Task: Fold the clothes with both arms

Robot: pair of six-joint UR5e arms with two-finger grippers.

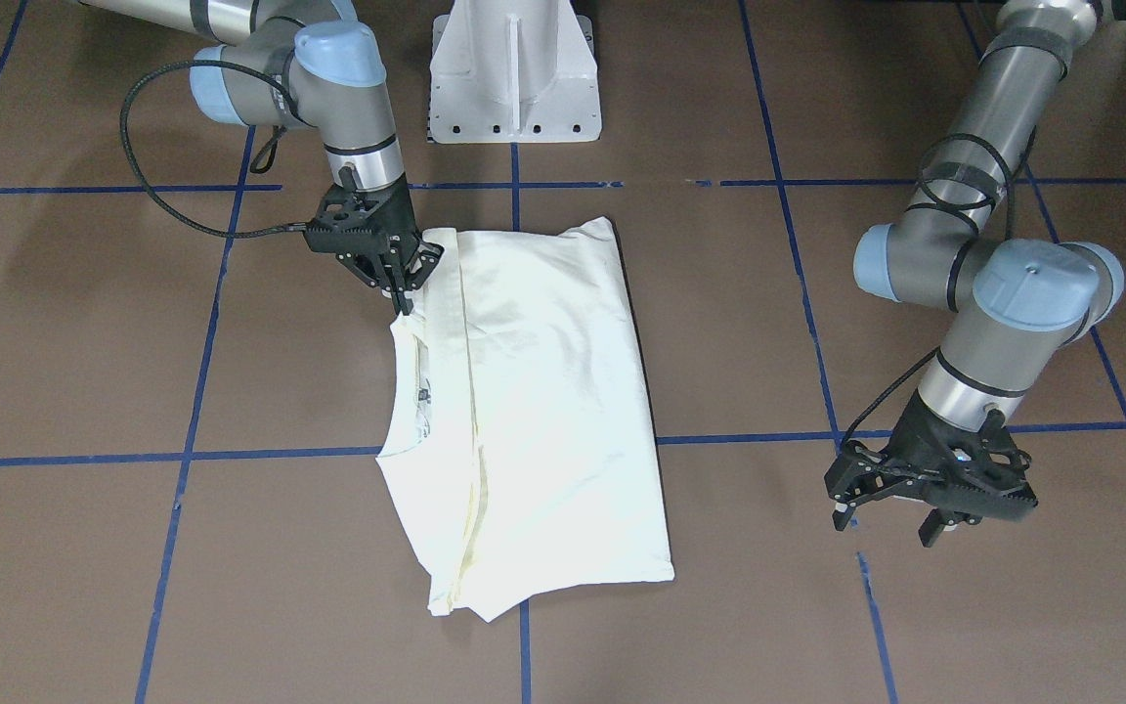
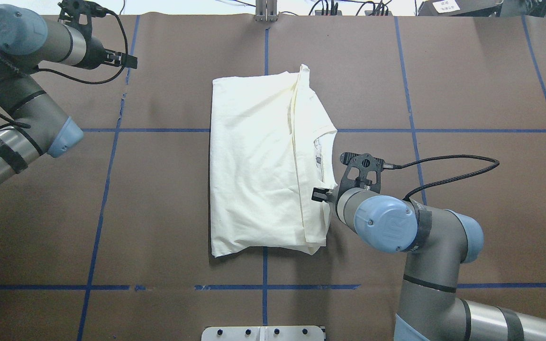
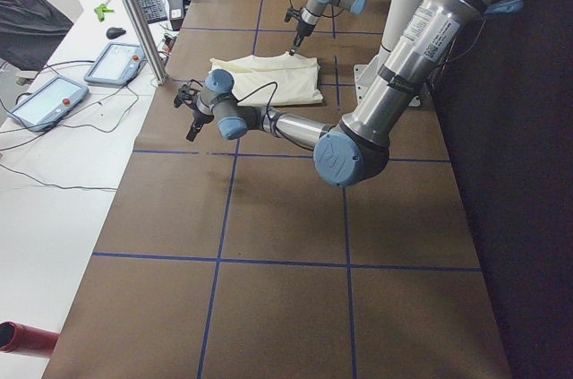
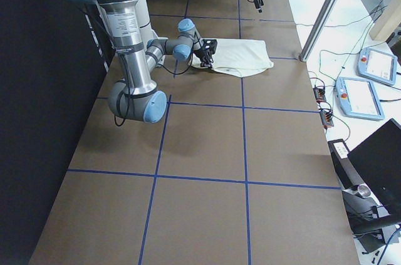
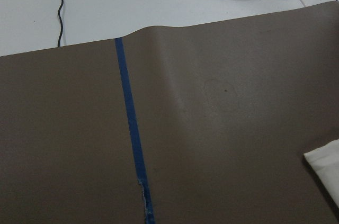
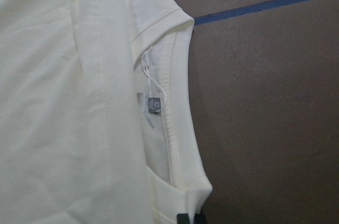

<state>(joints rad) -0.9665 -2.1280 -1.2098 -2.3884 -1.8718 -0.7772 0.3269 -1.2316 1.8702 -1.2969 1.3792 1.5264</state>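
Status: shirt [image 1: 543, 391] is folded crosswise, plain side up, lying flat mid-table [image 1: 84, 342] across a blue tape line [image 1: 231, 455]. Right gripper [image 1: 405, 293] is down at the neckline [image 6: 172, 128] edge near one shoulder, fingers pinched onto the fabric. Left gripper [image 1: 887, 518] sits well apart from the shirt on its far side, fingers spread, holding nothing, over bare table.

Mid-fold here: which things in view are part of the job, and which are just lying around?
In the job:
shirt, partly folded
right gripper, shut on the shirt's edge near the collar
left gripper, open, away from the shirt

Lying about:
pedestal
tape lines
pendants
keyboard
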